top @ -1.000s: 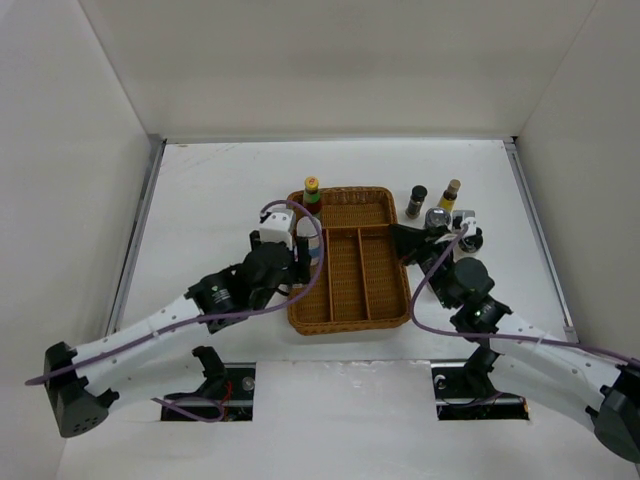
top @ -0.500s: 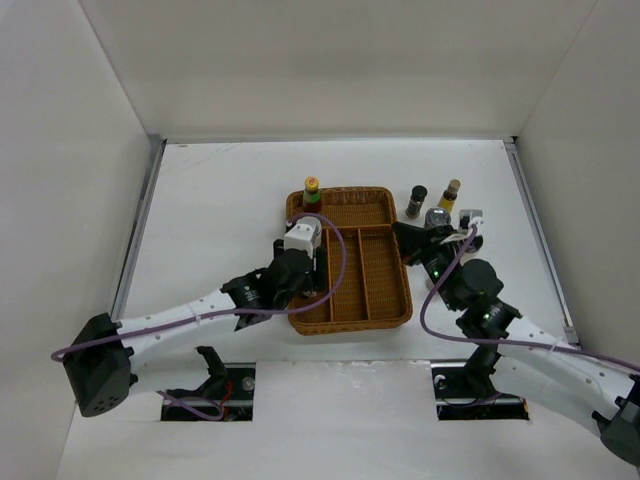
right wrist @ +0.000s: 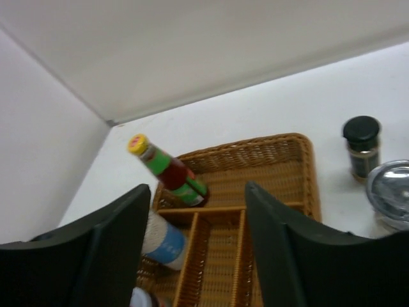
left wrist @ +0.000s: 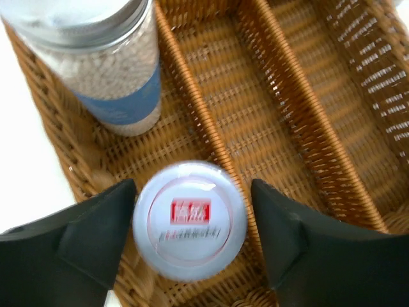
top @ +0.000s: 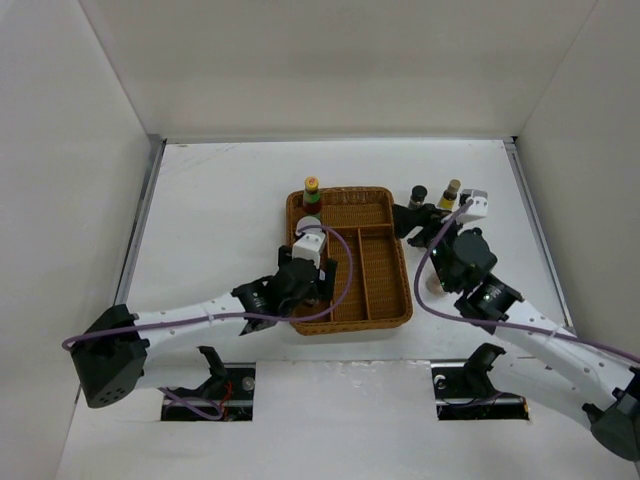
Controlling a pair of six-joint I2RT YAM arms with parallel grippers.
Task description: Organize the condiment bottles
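Note:
A wicker basket (top: 345,192) sits mid-table. In its back left corner stands a red sauce bottle (top: 312,190) with a yellow cap, also seen in the right wrist view (right wrist: 172,171). A blue-labelled jar (left wrist: 96,57) with a silver lid stands in the left compartment. Closer in that compartment is a white-lidded bottle (left wrist: 190,219), right between the fingers of my left gripper (left wrist: 192,188), which is open with a gap on the right side. My right gripper (right wrist: 196,188) hangs open and empty over the basket's right edge (right wrist: 307,166).
Right of the basket stand a black-capped spice jar (top: 417,197) and a small yellow-capped dark bottle (top: 451,190). A silver-lidded jar (right wrist: 391,192) shows at the right wrist view's edge. White walls enclose the table on three sides.
My left arm carried the white-lidded bottle right into the basket's left compartment and its jaws opened. My right gripper moved toward the back and opened.

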